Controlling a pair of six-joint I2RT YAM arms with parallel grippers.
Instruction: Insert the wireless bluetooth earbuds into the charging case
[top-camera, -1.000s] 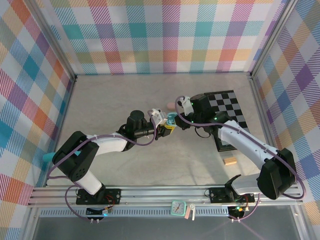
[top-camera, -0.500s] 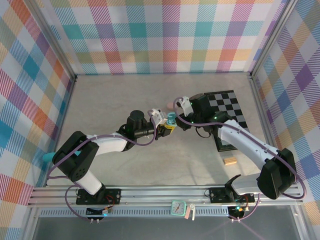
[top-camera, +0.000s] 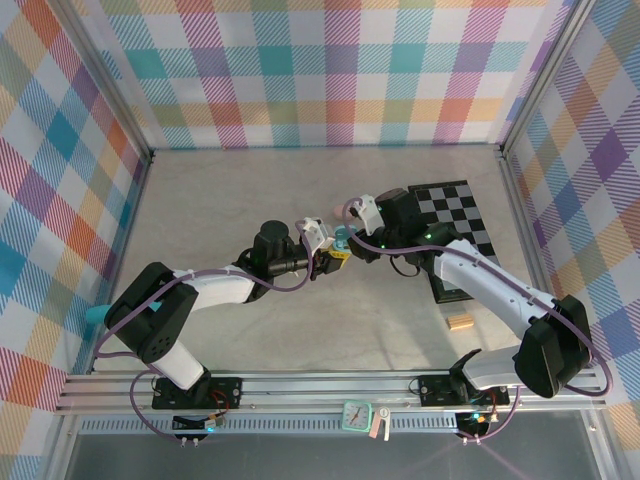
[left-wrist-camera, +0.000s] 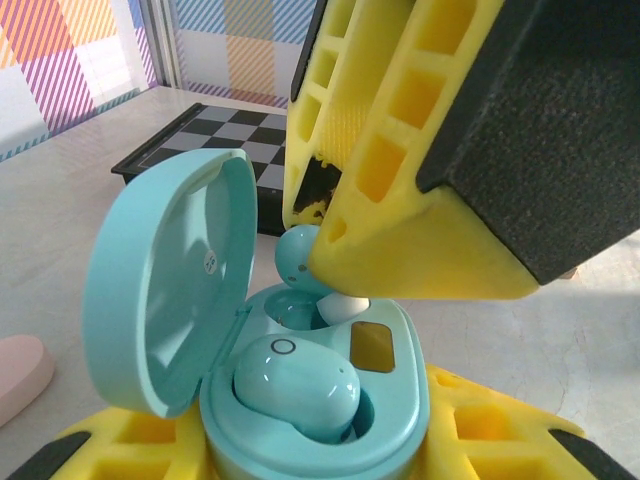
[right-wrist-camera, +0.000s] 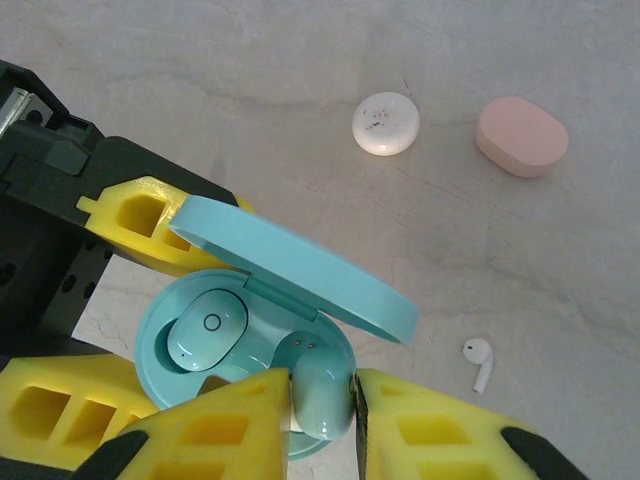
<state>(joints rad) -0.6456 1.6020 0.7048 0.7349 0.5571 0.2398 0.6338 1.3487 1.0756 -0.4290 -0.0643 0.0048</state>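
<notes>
My left gripper (top-camera: 330, 256) (left-wrist-camera: 310, 452) is shut on the base of a light blue charging case (top-camera: 342, 241) (left-wrist-camera: 400, 400) (right-wrist-camera: 160, 340), whose lid (right-wrist-camera: 300, 265) stands open. One light blue earbud (left-wrist-camera: 295, 385) (right-wrist-camera: 207, 325) sits in the case's left socket. My right gripper (top-camera: 349, 236) (right-wrist-camera: 322, 405) is shut on a second light blue earbud (right-wrist-camera: 322, 392) (left-wrist-camera: 298, 262). It holds that earbud tilted right at the mouth of the other socket, its white tip at the rim. A white earbud (right-wrist-camera: 480, 358) lies loose on the table to the right.
A round white case (right-wrist-camera: 386, 123) and a shut pink case (right-wrist-camera: 521, 136) (left-wrist-camera: 20, 370) (top-camera: 336, 211) lie beyond the blue case. A checkerboard mat (top-camera: 455, 215) (left-wrist-camera: 215, 140) is at the right, with a tan wooden block (top-camera: 460, 320) nearer the front.
My right gripper has edged slightly lower toward the case with the earbud in it. The left arm and the case have stayed put.
</notes>
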